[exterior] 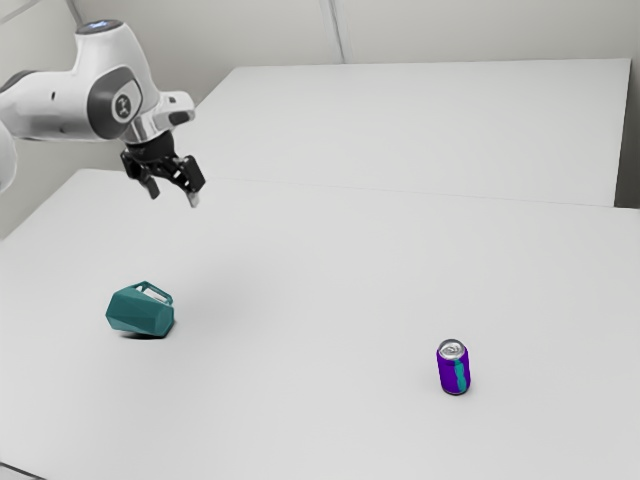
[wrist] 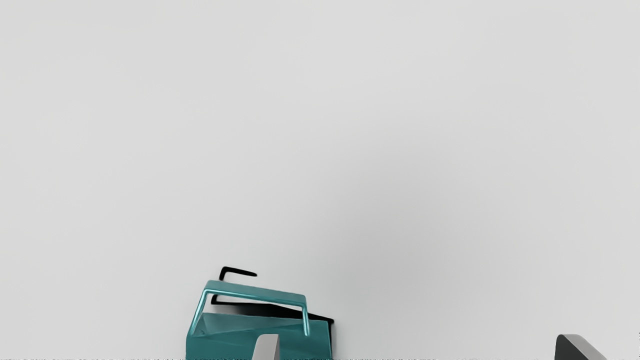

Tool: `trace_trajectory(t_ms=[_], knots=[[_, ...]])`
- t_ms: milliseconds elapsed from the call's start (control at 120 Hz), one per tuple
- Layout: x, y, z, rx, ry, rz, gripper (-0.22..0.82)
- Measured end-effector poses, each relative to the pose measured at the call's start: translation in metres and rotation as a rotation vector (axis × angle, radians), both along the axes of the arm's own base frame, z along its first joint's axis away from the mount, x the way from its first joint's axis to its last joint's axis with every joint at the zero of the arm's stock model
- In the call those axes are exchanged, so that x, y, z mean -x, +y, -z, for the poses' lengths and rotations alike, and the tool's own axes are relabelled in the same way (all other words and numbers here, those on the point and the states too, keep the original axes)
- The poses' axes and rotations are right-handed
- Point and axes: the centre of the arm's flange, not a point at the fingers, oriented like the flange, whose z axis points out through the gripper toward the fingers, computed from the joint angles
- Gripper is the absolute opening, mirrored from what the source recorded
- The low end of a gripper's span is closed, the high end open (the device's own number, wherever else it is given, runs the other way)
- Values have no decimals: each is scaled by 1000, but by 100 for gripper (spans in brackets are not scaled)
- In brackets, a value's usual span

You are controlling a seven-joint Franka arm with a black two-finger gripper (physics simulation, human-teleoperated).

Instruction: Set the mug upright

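In the exterior view, the mug (exterior: 140,312) lay sideways (righting it was left to do), near six o'clock from the wide, empty gripper (exterior: 174,198)

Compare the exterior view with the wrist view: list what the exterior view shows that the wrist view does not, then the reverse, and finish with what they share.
Exterior view: the purple can standing upright, the white arm, and the pale wall behind the table.

Wrist view: the angular dark shadow cast by the mug's handle, and one fingertip overlapping the mug in the picture.

Both: the teal mug with its handle, the pale tabletop, and the open gripper's two spread fingers.
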Motion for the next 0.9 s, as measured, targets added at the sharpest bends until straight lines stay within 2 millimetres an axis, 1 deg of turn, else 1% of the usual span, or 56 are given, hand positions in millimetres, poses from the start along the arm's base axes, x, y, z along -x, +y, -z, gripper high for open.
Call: trace_trajectory(t_ms=[75, 142, 225, 292, 358, 425, 525, 600, 692, 800, 900], knots=[[2, 2, -2, 8, -5, -2, 60], [5, 12, -5, 25, -15, -16, 60], [13, 40, -3, 66, -12, -69, 60], [23, 68, 1, 109, 0, -121, 60], [32, 90, 6, 157, 16, -160, 60], [41, 108, 15, 204, 31, -183, 60], [58, 128, 35, 279, 57, -201, 60], [66, 144, 46, 318, 66, -201, 60], [71, 162, 62, 352, 78, -187, 60], [73, 174, 79, 381, 87, -152, 60], [75, 195, 96, 420, 93, -144, 60]])
